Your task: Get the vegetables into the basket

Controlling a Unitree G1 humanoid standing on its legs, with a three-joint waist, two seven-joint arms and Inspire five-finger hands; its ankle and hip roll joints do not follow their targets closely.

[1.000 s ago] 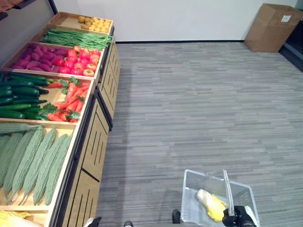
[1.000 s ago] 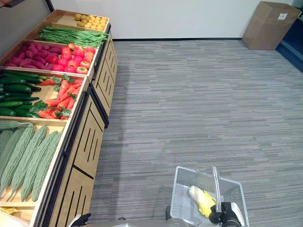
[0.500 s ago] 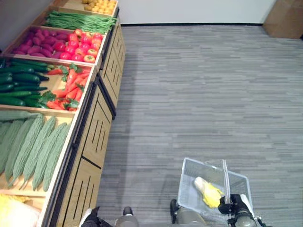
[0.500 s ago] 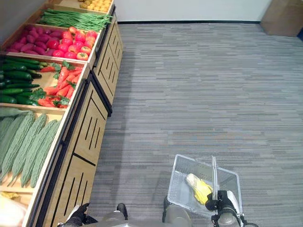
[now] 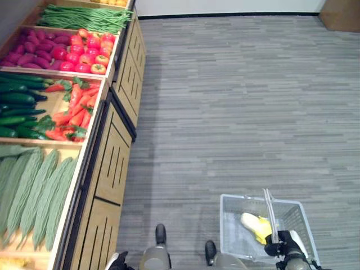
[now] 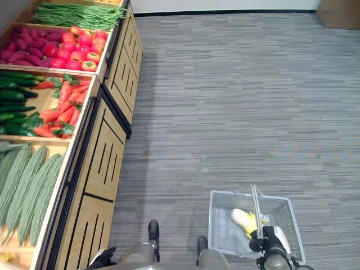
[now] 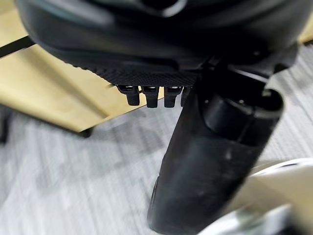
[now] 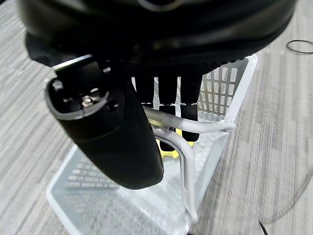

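Right wrist view showed the right robot hand (image 8: 146,93) with its fingers curled round the handle (image 8: 183,147) of the white basket (image 8: 93,196), thumb alongside. From the head views, that hand (image 5: 284,250) sat low on the robot's right, gripping the handle (image 5: 269,211) where it rose over the basket (image 5: 233,225), which hung above the grey carpet (image 5: 236,101). Inside the basket lay one pale and yellow vegetable (image 5: 256,226), toward the handle side.

The left robot hand (image 7: 151,93) showed its fingertips hanging down in a short row in the left wrist view, holding nothing; I cannot tell how far they were curled. Past them was a pale wooden panel (image 7: 58,103) and carpet.

On the robot's left stood the wooden stand (image 5: 109,163) with slotted fronts. Its compartments held, from near to far: long pale-green gourds (image 5: 34,191); dark cucumbers (image 5: 17,109) beside orange-red carrots (image 5: 76,109); purple vegetables (image 5: 34,48) beside red tomatoes (image 5: 87,56); and green beans (image 5: 84,17). All of these lay well apart from the basket.
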